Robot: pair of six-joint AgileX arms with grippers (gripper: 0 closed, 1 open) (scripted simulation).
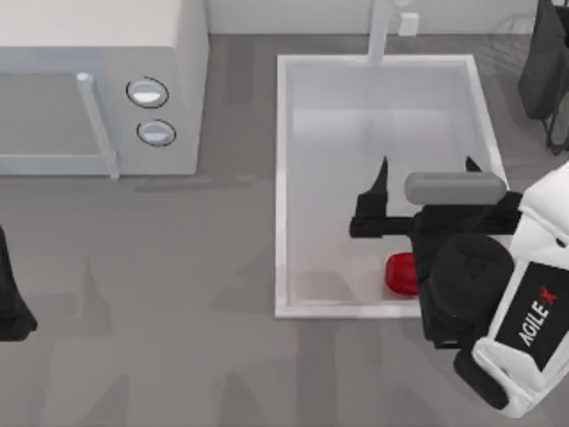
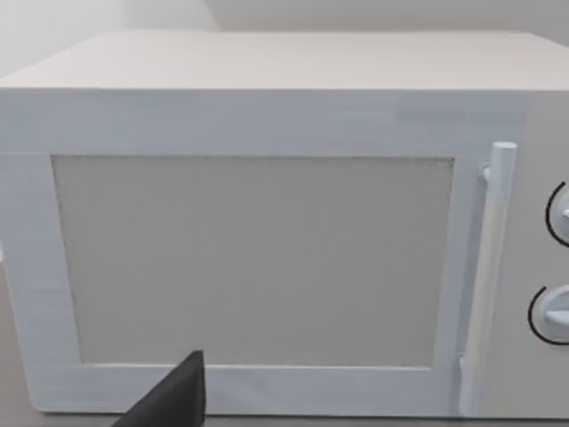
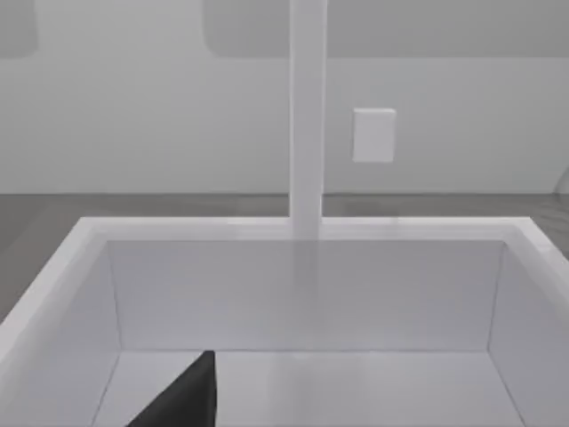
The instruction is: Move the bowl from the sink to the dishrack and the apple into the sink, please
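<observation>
Grey table (image 1: 178, 267), white sink (image 1: 283, 178), apple (image 1: 400, 272) lying inside.
My right pincer (image 1: 427, 169) hangs released over the basin; the bowl is gone from it, so both moves look done. Left arm parked at table's left edge.

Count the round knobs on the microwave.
2: both on the microwave at the top view's left, the upper knob directly above the lower knob, just right of the door handle.

Your right arm (image 1: 524, 329), at the right of the top view: a glossy white shell lettered "AGILE" in white with a red X on a black panel, a black wrist block, a grey bar and tapering black fingers (image 1: 382, 178). Your left arm (image 1: 11, 294), at the left edge, is black.
</observation>
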